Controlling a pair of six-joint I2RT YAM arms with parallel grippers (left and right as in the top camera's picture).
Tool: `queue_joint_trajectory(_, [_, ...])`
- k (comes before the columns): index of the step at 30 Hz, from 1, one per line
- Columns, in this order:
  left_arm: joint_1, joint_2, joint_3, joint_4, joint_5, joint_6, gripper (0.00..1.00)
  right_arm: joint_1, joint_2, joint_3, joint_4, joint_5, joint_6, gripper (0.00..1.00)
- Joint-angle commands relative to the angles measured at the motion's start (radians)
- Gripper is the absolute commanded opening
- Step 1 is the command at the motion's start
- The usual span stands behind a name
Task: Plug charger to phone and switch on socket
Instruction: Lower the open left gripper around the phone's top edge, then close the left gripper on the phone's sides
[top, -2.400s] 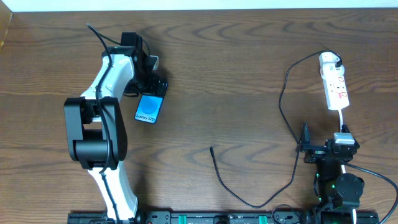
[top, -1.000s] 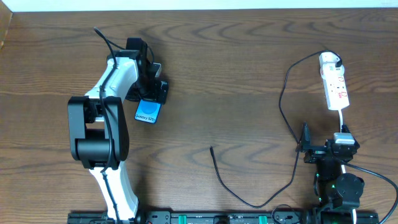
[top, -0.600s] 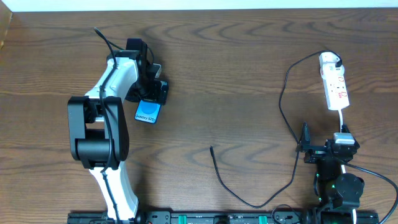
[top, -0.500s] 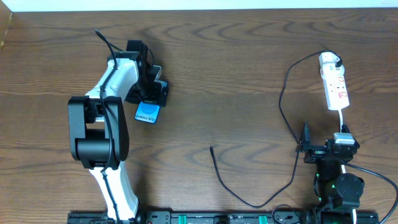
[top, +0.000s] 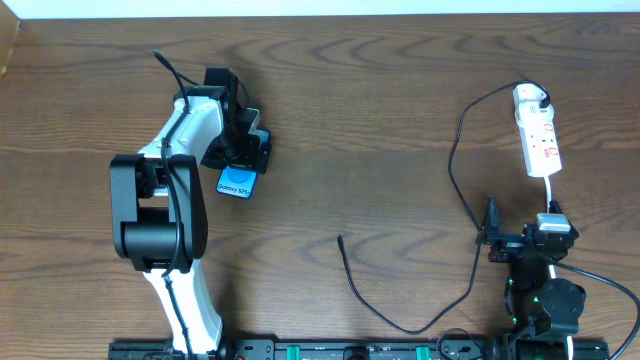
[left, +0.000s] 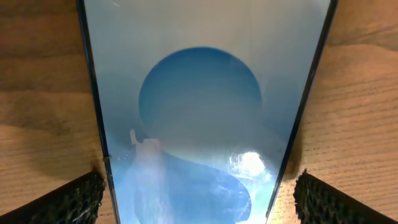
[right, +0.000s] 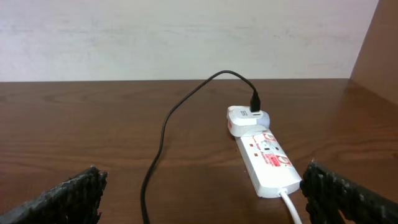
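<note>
The phone (top: 237, 183) lies flat on the wooden table with its blue screen up, and it fills the left wrist view (left: 199, 112). My left gripper (top: 248, 150) is open and low over the phone's middle, one finger on each side of it (left: 199, 200). The charger cable (top: 352, 272) runs from the white power strip (top: 538, 142) in a long loop. Its free tip (top: 340, 238) lies on the table mid-front. My right gripper (top: 523, 222) is open and empty just in front of the strip (right: 264, 158). The cable (right: 163, 134) passes on its left.
A white plug block (right: 245, 118) sits at the strip's far end, also seen from overhead (top: 528, 97), with the black cable plugged into it. The strip's white mains lead (right: 291, 205) runs toward the right arm. A pale wall stands behind the table's far edge.
My left gripper has moved down over the phone and now covers its middle part. The right arm, cable and strip have not moved.
</note>
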Motion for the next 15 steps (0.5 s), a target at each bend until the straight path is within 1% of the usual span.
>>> queue_joint_trajectory(1, [0.003, 0.017, -0.021, 0.023, -0.006, -0.011, 0.98, 0.005, -0.005, -0.001, -0.004, -0.002, -0.008, 0.99])
queue_joint_trajectory(6, [0.003, 0.017, -0.039, 0.045, -0.032, 0.004, 0.98, 0.005, -0.005, -0.001, -0.004, -0.002, -0.008, 0.99])
queue_joint_trajectory(15, [0.003, 0.017, -0.04, 0.046, -0.032, 0.042, 0.98, 0.005, -0.005, -0.001, -0.004, -0.002, -0.008, 0.99])
